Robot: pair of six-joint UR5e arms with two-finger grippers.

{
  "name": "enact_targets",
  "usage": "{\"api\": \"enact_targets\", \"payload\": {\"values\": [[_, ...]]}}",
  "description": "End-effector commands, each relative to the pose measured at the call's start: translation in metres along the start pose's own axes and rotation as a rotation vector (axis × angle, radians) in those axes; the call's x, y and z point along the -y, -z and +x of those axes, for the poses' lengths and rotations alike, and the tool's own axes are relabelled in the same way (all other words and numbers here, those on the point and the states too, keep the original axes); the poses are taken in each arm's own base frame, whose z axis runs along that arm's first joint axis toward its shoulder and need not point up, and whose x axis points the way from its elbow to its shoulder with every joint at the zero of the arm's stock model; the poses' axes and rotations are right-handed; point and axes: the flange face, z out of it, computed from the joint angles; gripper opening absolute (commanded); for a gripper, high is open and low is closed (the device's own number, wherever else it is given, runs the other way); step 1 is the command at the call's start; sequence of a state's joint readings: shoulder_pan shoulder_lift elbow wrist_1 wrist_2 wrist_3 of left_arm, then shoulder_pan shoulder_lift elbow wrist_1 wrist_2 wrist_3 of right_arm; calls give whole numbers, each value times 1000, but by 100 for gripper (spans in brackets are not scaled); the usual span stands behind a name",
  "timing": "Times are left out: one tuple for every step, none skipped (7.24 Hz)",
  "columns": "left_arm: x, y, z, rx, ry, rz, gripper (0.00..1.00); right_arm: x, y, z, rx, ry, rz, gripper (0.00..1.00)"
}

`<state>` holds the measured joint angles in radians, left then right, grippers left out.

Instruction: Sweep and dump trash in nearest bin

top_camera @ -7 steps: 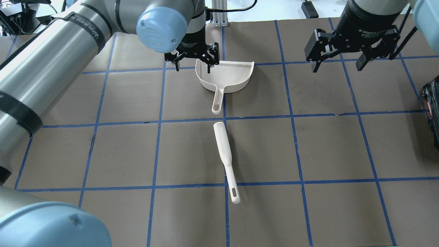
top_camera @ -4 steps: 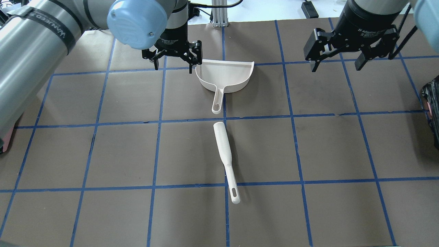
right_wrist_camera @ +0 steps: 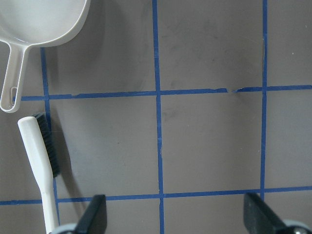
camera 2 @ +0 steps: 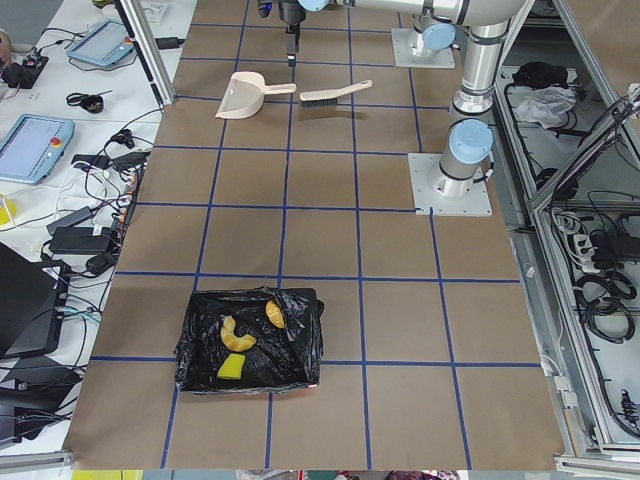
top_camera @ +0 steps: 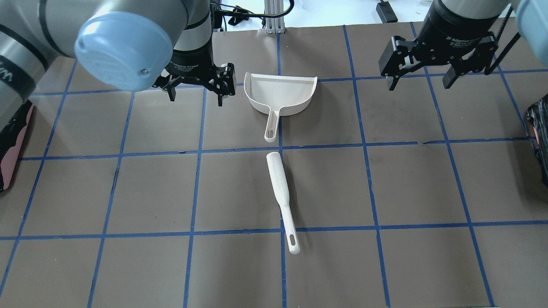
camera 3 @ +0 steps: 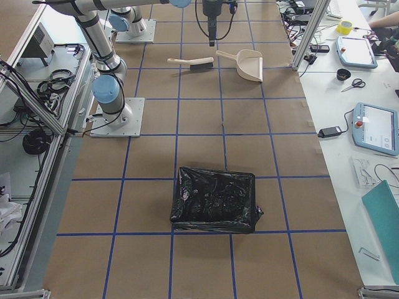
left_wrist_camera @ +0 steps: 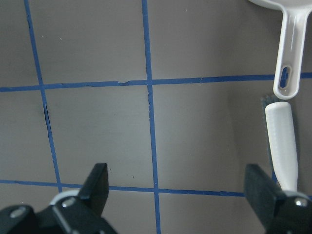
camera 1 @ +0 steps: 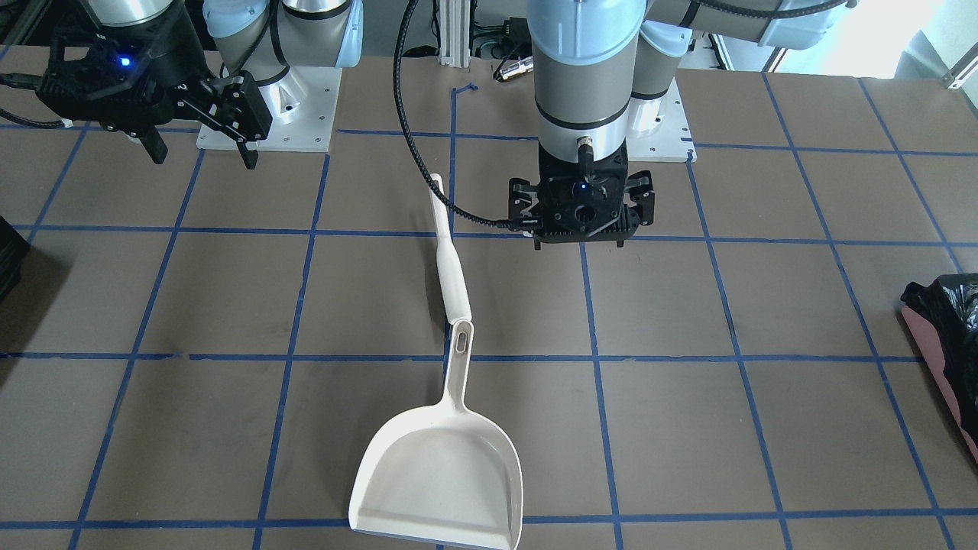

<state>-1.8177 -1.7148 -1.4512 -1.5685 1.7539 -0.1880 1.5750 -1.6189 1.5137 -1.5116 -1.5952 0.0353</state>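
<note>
Only exterior left: trash [camera 2: 236,340] apparently inside bin [camera 2: 303,352].

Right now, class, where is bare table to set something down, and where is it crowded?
Bare brown table lies between the cream long-handled brush and the pink-sided, black-bagged bin, and right of the brush. Crowded: where the cream plastic dustpan nearly meets the brush.

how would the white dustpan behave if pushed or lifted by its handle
The dustpan looks like thin moulded plastic, so it is probably stiff and light. It lies flat on the table, so a push would likely slide it, not tip it. Held by the slim handle, its wide front may sag or twist in the grip.
</note>
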Motion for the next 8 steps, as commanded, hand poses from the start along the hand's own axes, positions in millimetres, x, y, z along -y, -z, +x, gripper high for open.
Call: {"api": "enact_targets", "payload": {"values": [[-18,27,-48,-8,21,3,100,0,0,0,-3,0,-1,100],[-22,40,-86,-8,29,27,100,0,0,0,-6,0,-1,100],[-27,50,-115,-7,22,40,100,0,0,0,-2,0,0,100],[-38,53,-136,-20,35,1,100,0,0,0,0,0,0,100],[-46,59,-151,-96,30,0,100,0,0,0,0,0,2,100],[-52,67,-162,-113,39,19,100,0,0,0,0,0,-1,100],[-58,74,-166,-152,46,38,100,0,0,0,0,0,0,100],[-60,74,-171,-156,56,41,100,0,0,0,0,0,0,100]]}}
